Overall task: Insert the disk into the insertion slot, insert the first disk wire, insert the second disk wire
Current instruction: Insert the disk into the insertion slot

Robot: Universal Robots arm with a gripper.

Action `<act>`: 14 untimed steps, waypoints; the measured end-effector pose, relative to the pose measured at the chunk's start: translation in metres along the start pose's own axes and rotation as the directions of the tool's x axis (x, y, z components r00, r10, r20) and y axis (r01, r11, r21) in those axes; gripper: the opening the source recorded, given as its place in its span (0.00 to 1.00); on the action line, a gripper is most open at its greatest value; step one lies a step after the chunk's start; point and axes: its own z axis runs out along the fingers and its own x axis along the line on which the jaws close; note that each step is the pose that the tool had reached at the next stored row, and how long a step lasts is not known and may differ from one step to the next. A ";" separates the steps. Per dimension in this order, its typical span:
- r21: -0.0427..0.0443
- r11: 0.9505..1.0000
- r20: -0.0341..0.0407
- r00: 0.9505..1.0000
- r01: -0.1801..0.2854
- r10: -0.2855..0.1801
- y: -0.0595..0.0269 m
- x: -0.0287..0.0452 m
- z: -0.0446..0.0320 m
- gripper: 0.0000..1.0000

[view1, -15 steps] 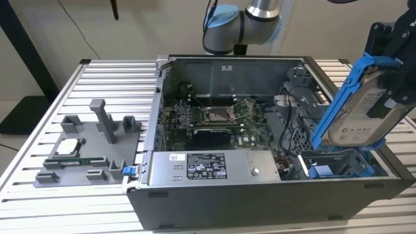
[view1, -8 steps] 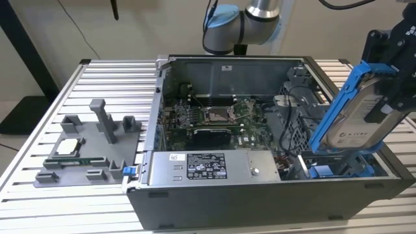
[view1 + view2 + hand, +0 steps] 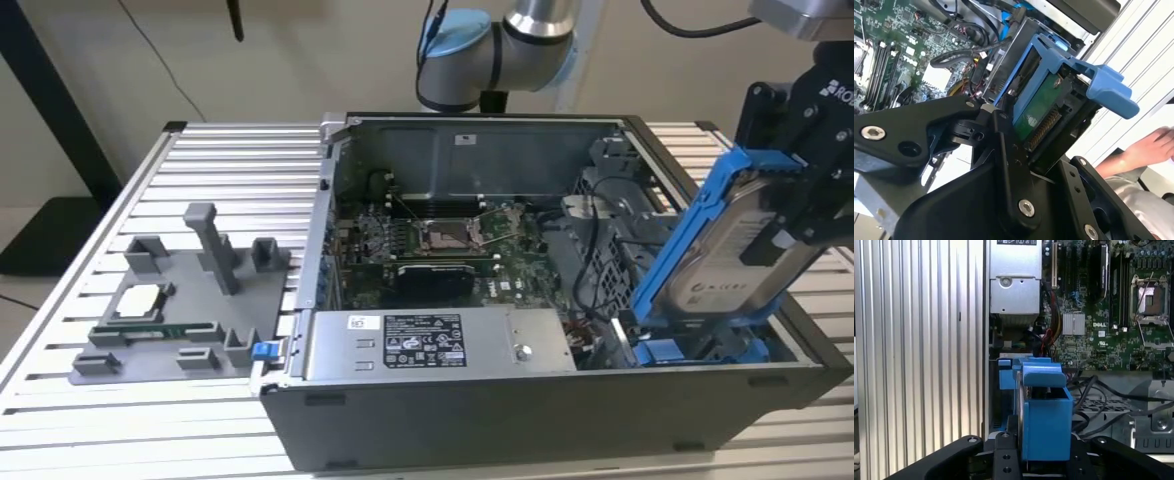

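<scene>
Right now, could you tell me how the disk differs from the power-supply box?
The disk stands steeply tilted, clamped by the gripper; the power-supply box lies flat in the case. The disk sits in a blue frame; the box is bare grey metal. The disk is the thinner. Both are grey with a printed label.

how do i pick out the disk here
Start at the open computer case. At its end on the exterior view's right, the hand holds the disk tilted. It is the silver slab in a bright blue frame, unlike the grey labelled box lying flat.
</scene>
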 end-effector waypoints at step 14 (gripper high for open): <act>0.000 1.000 0.003 1.000 0.000 0.000 -0.0030 -0.0033 0.0162 0.00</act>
